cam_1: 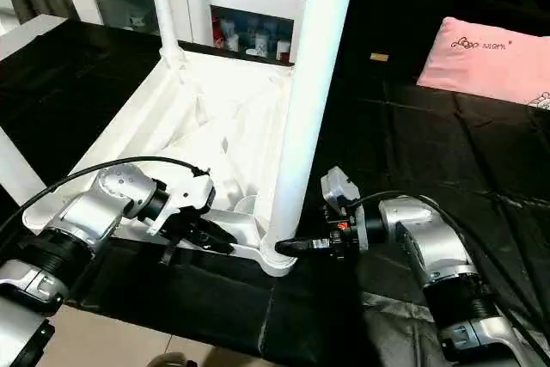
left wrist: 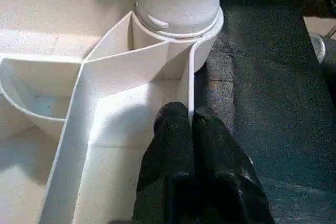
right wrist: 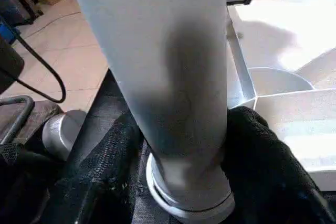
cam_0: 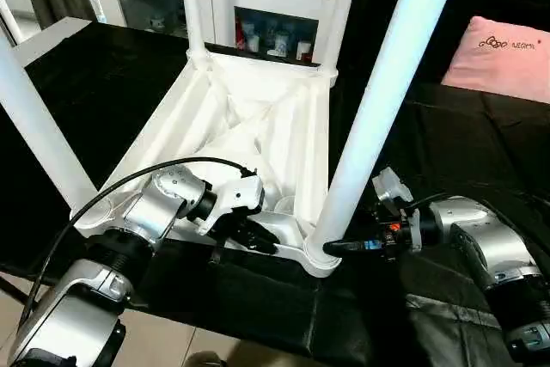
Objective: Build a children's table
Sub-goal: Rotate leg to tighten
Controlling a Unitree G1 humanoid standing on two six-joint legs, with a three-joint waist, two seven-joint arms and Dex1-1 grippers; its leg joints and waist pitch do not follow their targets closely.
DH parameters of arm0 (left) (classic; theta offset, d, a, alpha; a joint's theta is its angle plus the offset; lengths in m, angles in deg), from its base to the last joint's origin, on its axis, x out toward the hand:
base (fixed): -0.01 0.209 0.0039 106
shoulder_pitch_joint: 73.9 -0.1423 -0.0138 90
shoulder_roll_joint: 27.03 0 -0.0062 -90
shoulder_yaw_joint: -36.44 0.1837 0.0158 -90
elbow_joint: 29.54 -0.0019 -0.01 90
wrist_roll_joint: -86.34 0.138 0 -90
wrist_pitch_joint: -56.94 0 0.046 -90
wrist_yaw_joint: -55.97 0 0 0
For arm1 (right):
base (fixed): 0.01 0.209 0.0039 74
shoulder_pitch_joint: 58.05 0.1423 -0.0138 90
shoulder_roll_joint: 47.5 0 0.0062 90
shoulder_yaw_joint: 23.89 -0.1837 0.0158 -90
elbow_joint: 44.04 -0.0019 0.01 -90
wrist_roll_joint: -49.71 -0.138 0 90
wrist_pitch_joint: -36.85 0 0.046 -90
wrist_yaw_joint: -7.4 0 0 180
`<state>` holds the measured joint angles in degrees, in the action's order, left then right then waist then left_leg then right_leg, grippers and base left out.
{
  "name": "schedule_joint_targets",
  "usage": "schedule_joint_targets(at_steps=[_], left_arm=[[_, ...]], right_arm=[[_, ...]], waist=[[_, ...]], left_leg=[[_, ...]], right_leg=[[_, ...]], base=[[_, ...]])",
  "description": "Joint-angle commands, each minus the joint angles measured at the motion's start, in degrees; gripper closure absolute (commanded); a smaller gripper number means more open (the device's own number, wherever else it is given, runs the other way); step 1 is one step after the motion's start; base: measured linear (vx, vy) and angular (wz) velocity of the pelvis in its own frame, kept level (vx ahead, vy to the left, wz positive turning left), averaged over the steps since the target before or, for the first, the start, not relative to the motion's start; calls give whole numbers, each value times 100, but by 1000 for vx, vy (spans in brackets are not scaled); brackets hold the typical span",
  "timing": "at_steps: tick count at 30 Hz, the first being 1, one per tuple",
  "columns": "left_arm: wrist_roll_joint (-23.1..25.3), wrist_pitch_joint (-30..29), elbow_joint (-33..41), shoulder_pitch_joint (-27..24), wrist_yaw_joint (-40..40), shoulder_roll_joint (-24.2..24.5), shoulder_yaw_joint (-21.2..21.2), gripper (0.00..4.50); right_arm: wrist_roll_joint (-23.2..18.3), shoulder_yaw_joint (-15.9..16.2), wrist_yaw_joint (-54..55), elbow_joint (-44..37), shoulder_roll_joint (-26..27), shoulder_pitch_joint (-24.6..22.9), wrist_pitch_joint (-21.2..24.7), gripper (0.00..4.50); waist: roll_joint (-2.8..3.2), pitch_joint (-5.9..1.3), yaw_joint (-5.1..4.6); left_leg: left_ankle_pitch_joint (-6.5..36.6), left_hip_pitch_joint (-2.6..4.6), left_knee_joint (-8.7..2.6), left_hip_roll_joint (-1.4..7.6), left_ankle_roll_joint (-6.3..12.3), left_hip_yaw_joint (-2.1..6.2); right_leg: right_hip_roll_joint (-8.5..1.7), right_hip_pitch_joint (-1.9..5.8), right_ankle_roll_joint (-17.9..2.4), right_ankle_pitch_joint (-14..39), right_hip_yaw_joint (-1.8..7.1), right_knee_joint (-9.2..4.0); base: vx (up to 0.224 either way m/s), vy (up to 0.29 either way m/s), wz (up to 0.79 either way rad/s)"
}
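Note:
The white tabletop (cam_0: 258, 126) lies upside down on black cloth, ribs up. All its legs stand in the corner sockets: the near right leg (cam_0: 378, 100), the near left leg (cam_0: 34, 126) and two far legs (cam_0: 191, 6) (cam_0: 344, 15). My left gripper (cam_0: 258, 238) is shut on the tabletop's near rim wall (left wrist: 190, 93), one finger (left wrist: 168, 145) on each side of it, close to the near right socket (left wrist: 178, 19). At the base of the near right leg (right wrist: 168, 77), just above the socket, my right gripper (cam_0: 339, 247) is shut on it, and its black fingers (right wrist: 252, 150) press both sides.
A pink pillow (cam_0: 507, 58) lies on the black cloth (cam_0: 447, 152) at the far right. A white glass-door cabinet (cam_0: 258, 6) stands behind the tabletop. The cloth's front edge drops to the floor (cam_0: 172, 341) just below my arms. A black cable (cam_0: 129, 182) loops over my left forearm.

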<state>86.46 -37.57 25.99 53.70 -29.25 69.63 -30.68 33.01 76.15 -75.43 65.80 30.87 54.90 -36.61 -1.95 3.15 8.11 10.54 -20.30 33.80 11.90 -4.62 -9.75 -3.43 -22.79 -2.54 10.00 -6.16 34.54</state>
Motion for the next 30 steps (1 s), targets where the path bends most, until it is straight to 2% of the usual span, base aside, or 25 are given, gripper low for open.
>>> schedule_joint_targets(at_steps=[1,5,7,10,11,12,13,14,15,16,19,20,21,23,24,25,26,27,29,30], left_arm=[[-40,-339,161,98,273,-165,-54,450],[-98,-781,202,122,901,-425,-282,450],[-86,-1002,172,174,1242,-568,-379,450],[-144,-1562,94,357,2229,-1021,-729,450],[-167,-1707,87,402,2436,-1134,-808,450],[-171,-1829,86,442,2676,-1250,-882,450],[-173,-1917,65,480,2906,-1360,-951,450],[-185,-2034,60,509,3106,-1467,-1012,450],[-197,-2123,42,541,3347,-1600,-1084,450],[-198,-2141,42,545,3386,-1622,-1095,450],[-221,-2203,-50,651,4137,-2001,-1341,450],[-232,-2211,-68,685,4293,-2103,-1402,450],[-222,-2251,-50,708,4400,-2183,-1436,450],[-192,-2290,-15,706,4444,-2203,-1429,450],[-147,-2323,26,693,4460,-2199,-1395,450],[-136,-2329,39,685,4456,-2192,-1380,450],[-110,-2361,87,645,4425,-2163,-1335,450],[-113,-2369,86,641,4429,-2161,-1332,450],[-102,-2362,93,608,4387,-2113,-1295,450],[-97,-2360,95,595,4368,-2086,-1277,450]], right_arm=[[-154,-35,102,-261,34,-89,209,246],[-91,-105,858,-561,300,-245,511,248],[42,-109,1257,-626,447,-294,565,250],[488,-163,2546,-543,945,-273,795,251],[567,-184,2836,-514,1074,-250,874,254],[642,-212,3163,-496,1230,-222,990,255],[701,-247,3461,-468,1382,-185,1097,255],[759,-285,3783,-462,1538,-148,1216,256],[829,-338,4182,-415,1747,-78,1330,258],[839,-346,4250,-410,1780,-67,1350,258],[976,-577,5401,-143,2408,201,1562,259],[1038,-648,5720,-23,2588,300,1591,259],[1076,-745,6017,99,2767,400,1581,259],[1080,-786,6124,131,2843,440,1550,259],[1080,-782,6138,118,2870,455,1508,224],[1086,-774,6137,112,2873,458,1492,224],[1108,-722,6090,91,2874,469,1407,189],[1122,-716,6091,91,2885,474,1391,189],[1111,-724,6052,25,2901,456,1351,179],[1094,-740,6030,-15,2904,441,1344,167]], waist=[[9,-403,-57],[-3,-385,-79],[-8,-372,-120],[-11,-350,-239],[-24,-343,-309],[-43,-356,-357],[-29,-357,-372],[-31,-368,-414],[-20,-361,-467],[-19,-368,-481],[1,-390,-542],[-4,-425,-554],[2,-417,-578],[6,-422,-579],[12,-435,-565],[13,-437,-560],[16,-439,-554],[43,-440,-549],[43,-440,-564],[41,-421,-566]], left_leg=[[766,47,-336,187,316,2],[878,54,-353,181,228,17],[1027,53,-352,138,174,20],[1113,46,-347,109,80,27],[1170,46,-335,82,28,31],[1124,11,-319,60,28,43],[1089,1,-321,53,49,45],[1073,20,-313,49,106,38],[1057,16,-317,55,135,38],[1061,18,-314,53,143,38],[970,9,-326,64,176,44],[838,-7,-320,70,173,49],[743,-28,-332,82,205,53],[668,-17,-324,77,267,31],[572,-22,-323,79,317,30],[525,-22,-326,84,344,28],[452,-28,-329,88,380,27],[418,-31,-330,91,392,31],[425,-28,-333,100,401,30],[537,-12,-339,99,400,21]], right_leg=[[-495,328,-748,1593,341,-450],[-493,326,-665,1847,340,-483],[-502,327,-525,2276,324,-539],[-489,310,-388,2632,301,-582],[-482,305,-287,2900,266,-628],[-490,336,-183,3033,251,-638],[-487,335,-158,3040,248,-655],[-475,313,-161,2962,254,-669],[-458,301,-229,2834,259,-652],[-454,291,-246,2798,261,-653],[-444,299,-392,2414,281,-600],[-455,332,-474,2104,301,-555],[-444,333,-578,1817,315,-516],[-447,337,-676,1531,336,-498],[-448,361,-739,1309,346,-468],[-447,367,-768,1191,350,-458],[-453,383,-811,1015,356,-438],[-458,389,-837,935,357,-429],[-456,390,-913,789,359,-419],[-458,385,-937,897,360,-444]], base=[[0,0,0],[0,0,0],[0,0,0],[0,0,0],[0,0,0],[0,0,0],[0,0,0],[0,0,0],[0,0,0],[0,0,0],[0,0,0],[0,0,0],[0,0,0],[0,0,0],[0,0,0],[0,0,0],[0,0,0],[0,0,0],[0,0,0],[0,0,0]])
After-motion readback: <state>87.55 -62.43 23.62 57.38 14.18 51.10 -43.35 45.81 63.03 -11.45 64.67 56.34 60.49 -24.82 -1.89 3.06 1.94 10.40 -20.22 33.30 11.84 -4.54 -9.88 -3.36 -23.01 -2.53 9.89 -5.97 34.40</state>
